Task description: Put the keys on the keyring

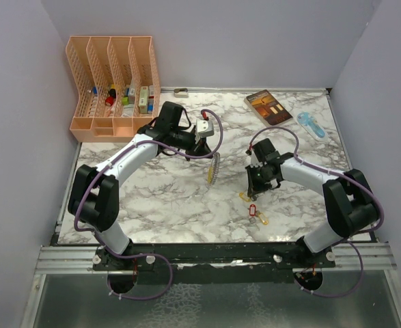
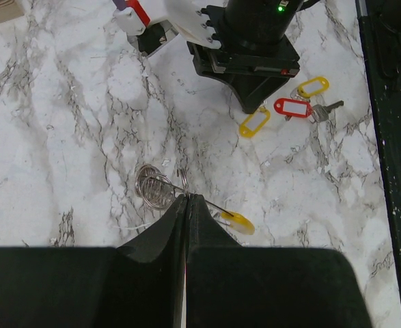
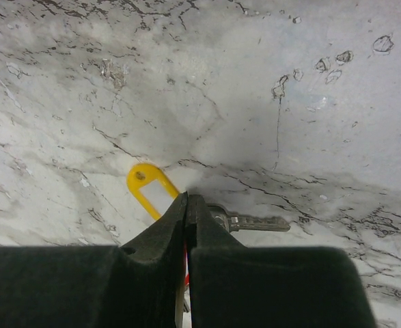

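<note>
My left gripper [image 2: 188, 197] hangs above the marble table, shut on the keyring [image 2: 155, 186]. The keyring is a silvery coil with a thin wire ending in a yellow piece [image 2: 238, 222]. From above it dangles below the left gripper [image 1: 212, 152] as a keyring [image 1: 214, 169]. My right gripper [image 3: 188, 198] is down on the table with its jaws shut just where a yellow tag [image 3: 147, 186] meets its metal key [image 3: 251, 222]. A red-tagged key [image 2: 292, 107] and another yellow-tagged key [image 2: 313, 87] lie just beside it. The keys [image 1: 253, 208] sit under the right gripper [image 1: 258, 188].
A peach file organiser [image 1: 111, 82] stands at the back left. A brown book [image 1: 268, 107] and a blue plastic object [image 1: 311, 125] lie at the back right. A small item [image 1: 180, 91] rests against the back wall. The table's front rail [image 1: 214, 256] runs between the arm bases.
</note>
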`<state>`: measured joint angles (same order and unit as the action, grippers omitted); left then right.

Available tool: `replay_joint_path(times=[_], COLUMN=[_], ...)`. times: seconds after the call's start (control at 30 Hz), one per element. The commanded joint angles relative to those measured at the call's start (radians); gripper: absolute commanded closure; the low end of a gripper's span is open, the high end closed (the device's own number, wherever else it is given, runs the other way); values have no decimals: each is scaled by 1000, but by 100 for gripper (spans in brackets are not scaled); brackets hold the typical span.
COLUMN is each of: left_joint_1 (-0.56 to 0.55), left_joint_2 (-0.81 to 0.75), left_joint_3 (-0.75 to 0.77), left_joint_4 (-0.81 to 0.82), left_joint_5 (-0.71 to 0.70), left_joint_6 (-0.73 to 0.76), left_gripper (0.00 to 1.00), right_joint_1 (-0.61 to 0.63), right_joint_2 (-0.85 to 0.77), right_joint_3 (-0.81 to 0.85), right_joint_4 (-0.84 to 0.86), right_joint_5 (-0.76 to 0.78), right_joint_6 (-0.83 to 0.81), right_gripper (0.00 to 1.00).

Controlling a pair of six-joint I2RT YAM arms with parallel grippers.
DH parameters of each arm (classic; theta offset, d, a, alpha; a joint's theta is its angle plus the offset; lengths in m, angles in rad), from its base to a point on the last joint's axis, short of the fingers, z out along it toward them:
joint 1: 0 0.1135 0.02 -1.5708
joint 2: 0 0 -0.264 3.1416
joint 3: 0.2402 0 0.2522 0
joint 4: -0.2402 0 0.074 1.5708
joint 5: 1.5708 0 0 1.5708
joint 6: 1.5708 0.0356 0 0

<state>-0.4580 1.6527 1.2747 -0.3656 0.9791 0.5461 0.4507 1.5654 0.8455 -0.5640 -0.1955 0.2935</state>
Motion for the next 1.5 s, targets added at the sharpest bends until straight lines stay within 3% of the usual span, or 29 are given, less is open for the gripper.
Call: replay_joint_path(times=[0.0, 0.1, 0.2, 0.23, 0.27, 0.4, 0.5, 0.87, 1.3, 1.47], left_joint_1=[5, 5, 5, 5, 5, 5, 5, 5, 5, 5], left_joint_2=[-31, -32, -34, -35, -36, -33, -33, -44, -41, -35], left_joint_3=[0, 0, -1, -3, -3, -2, 0, -19, -35, -35], left_joint_4=[33, 32, 34, 35, 37, 47, 48, 50, 63, 72], left_joint_5=[37, 34, 28, 27, 29, 33, 38, 49, 44, 34], left_joint_6=[-9, -12, -11, -12, -13, -18, -17, 5, 8, -1], left_gripper=[100, 100, 100, 100, 100, 100, 100, 100, 100, 100], right_joint_1=[6, 6, 6, 6, 6, 8, 14, 41, 48, 51], right_joint_2=[-27, -56, -122, -139, -149, -151, -150, -115, -1, 60], right_joint_3=[-21, 9, 49, 66, 79, 111, 81, 13, -25, 3], right_joint_4=[-10, -37, -92, -112, -135, -225, -244, -201, -70, -34], right_joint_5=[-4, 38, 112, 124, 133, 132, 153, 144, 59, 61], right_joint_6=[30, 61, 107, 118, 132, 175, 210, 328, 329, 292], right_gripper=[99, 94, 75, 60, 53, 47, 48, 67, 62, 65])
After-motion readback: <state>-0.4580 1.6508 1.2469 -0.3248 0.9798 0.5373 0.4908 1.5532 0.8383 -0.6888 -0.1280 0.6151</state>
